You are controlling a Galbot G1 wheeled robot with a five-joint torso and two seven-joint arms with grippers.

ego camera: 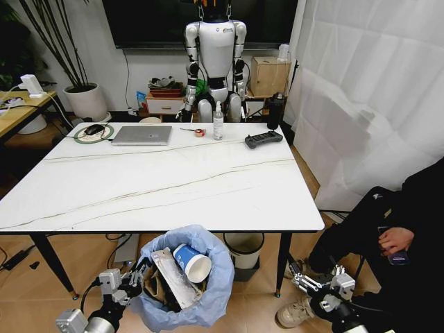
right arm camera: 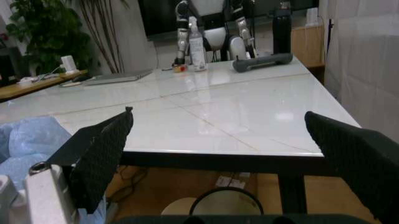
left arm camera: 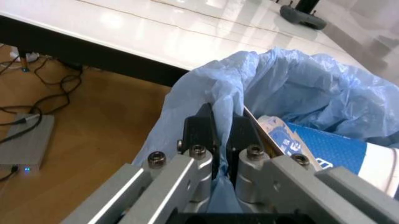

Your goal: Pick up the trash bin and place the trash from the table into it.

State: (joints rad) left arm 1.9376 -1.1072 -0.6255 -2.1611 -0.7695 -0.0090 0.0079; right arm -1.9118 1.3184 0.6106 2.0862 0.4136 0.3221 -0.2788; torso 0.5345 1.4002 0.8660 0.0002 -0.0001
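Item: trash bin (ego camera: 186, 288), blue-bag-lined, held below near edge of table (ego camera: 173, 184), just in front of robot, at left side. Bag bulges over rim.

Contents: blue-and-white paper cup (ego camera: 191, 262) lying on top, mouth toward right; flat silvery packet (ego camera: 172, 277) leaning beside it; brown cardboard (ego camera: 156, 284) tucked under, nearer left rim. In left wrist view: cup side (left arm camera: 330, 147) and cardboard edge (left arm camera: 265, 135) seen inside bag.

Table top: no loose trash seen. Remaining there: laptop (ego camera: 142, 134), black controller (ego camera: 263, 139), spray bottle (ego camera: 218, 121), small tape roll (ego camera: 200, 132), mouse on round pad (ego camera: 94, 130). None of these trash. Judged: collecting looks done or nearly so.

Left gripper (left arm camera: 219, 140): pinched onto bag fold at bin rim, left side. Fingers (left arm camera: 201, 128) close together, thin plastic sandwiched between; no gap beyond the material.

Right gripper (right arm camera: 218, 144): low at right of robot, beside table corner, well apart from bin. Pads (right arm camera: 103, 151) spread wide, nothing between, touching nothing.

Step in hand, judged: holding bin steady, loaded. Tips: keep pinch firm, since thin bag could slip or tear if only plastic is carrying load; keep rim level so cup stays in; keep bin clear of table edge and leg. If setting down: lower straight, release only once base rests on floor.

Other: second bin w/ black rim (ego camera: 244, 248) on floor under table; seated person at right edge, not touching anything of task.
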